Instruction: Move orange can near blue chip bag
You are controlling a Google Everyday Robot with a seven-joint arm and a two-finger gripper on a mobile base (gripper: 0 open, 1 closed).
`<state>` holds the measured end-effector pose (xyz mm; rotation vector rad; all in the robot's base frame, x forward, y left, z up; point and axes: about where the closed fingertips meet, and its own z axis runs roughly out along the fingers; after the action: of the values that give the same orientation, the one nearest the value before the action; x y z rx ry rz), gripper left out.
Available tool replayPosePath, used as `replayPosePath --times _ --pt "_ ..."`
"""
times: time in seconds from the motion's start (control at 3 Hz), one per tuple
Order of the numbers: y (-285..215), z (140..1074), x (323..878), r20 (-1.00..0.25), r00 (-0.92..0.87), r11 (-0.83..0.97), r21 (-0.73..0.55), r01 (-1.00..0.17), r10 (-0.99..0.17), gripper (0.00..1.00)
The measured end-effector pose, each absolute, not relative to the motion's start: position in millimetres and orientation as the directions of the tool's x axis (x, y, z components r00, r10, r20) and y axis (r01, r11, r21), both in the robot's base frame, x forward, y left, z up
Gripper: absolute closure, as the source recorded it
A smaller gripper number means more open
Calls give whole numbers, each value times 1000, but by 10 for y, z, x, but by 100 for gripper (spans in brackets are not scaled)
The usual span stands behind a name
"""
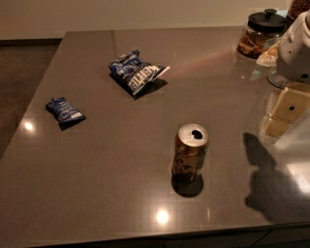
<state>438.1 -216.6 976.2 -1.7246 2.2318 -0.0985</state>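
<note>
The orange can [190, 152] stands upright on the grey countertop [121, 160], front of centre, silver top with its pull-tab hole showing. The blue chip bag [137, 71], with white lettering and a white corner, lies flat at the back, left of centre, well apart from the can. My gripper [283, 116] hangs at the right edge of the view, above the counter, to the right of the can and clear of it. It holds nothing that I can see. Its shadow falls on the counter at the lower right.
A smaller dark blue packet [65, 111] lies near the left edge of the counter. A glass jar with a black lid [259, 34] and a second jar [298, 7] stand at the back right. The counter's front edge runs just below the can.
</note>
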Motion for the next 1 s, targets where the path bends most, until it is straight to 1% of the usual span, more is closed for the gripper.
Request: replayPosePath --times 0.33,1.0 --pt "-2166 9763 4382 -207 -221 270 -246 -931 -953 0" --pt "-2031 9684 4078 -293 -165 234 -218 -948 -942 0"
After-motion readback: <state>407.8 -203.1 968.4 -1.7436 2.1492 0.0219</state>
